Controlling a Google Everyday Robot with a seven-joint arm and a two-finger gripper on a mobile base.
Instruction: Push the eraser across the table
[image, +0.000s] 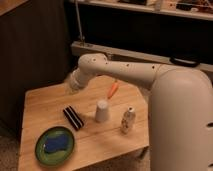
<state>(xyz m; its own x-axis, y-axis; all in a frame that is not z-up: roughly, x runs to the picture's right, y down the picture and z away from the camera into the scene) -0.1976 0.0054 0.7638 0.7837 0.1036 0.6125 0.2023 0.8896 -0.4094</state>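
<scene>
Wooden table (40, 102), pale, set before dark shelving. Left of its middle, black eraser (73, 118) with a pale stripe; lies flat and angled, just beyond the green plate (39, 150). On the plate, blue sponge (56, 144). Right of the eraser, near but apart, upturned white cup (102, 111); further right, small bottle (128, 120), upright. Behind the cup, orange carrot (114, 90). White arm (130, 72) reaching in from the right above the table's back. Gripper (74, 84) at its end, over the back-left part, apart from the eraser; apart or together, cannot tell.
</scene>
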